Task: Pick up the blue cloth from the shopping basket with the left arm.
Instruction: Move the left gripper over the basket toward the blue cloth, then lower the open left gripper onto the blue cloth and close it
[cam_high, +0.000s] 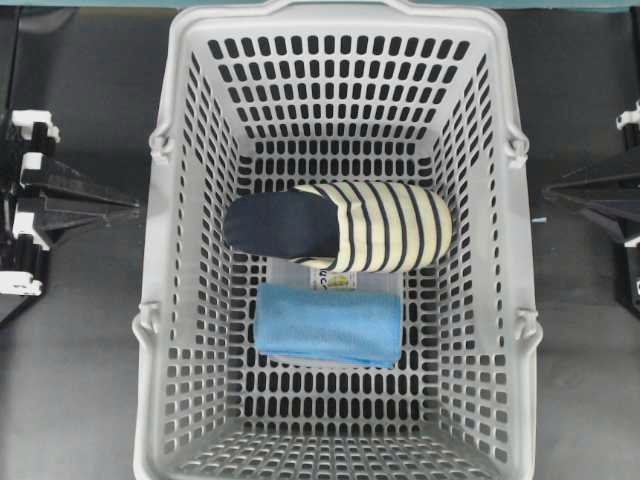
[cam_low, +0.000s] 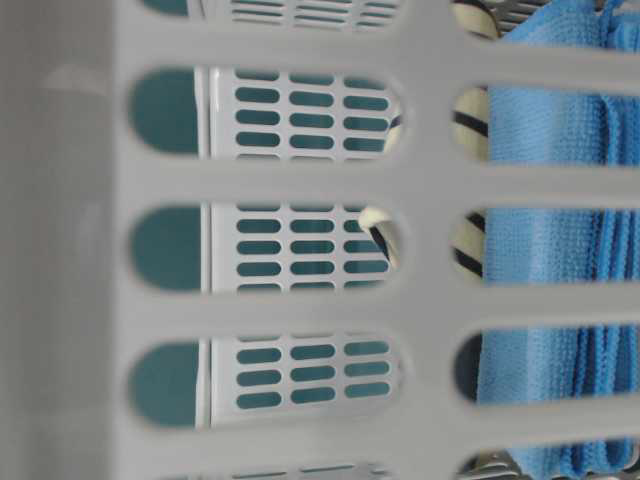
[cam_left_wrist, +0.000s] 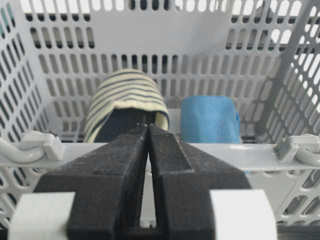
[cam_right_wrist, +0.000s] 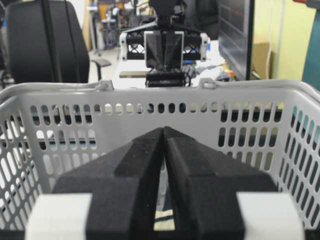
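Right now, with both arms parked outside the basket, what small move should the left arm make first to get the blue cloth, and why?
Probably open the left pincer and lift it over the shopping basket's rim. Its fingers are pressed shut, outside the wall, while the blue cloth lies folded on the floor beside the striped slipper.

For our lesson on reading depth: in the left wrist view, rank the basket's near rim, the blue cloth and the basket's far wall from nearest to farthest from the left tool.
1. Near rim, just beyond the left tool.
2. Blue cloth, on the floor, right.
3. Far wall, behind.
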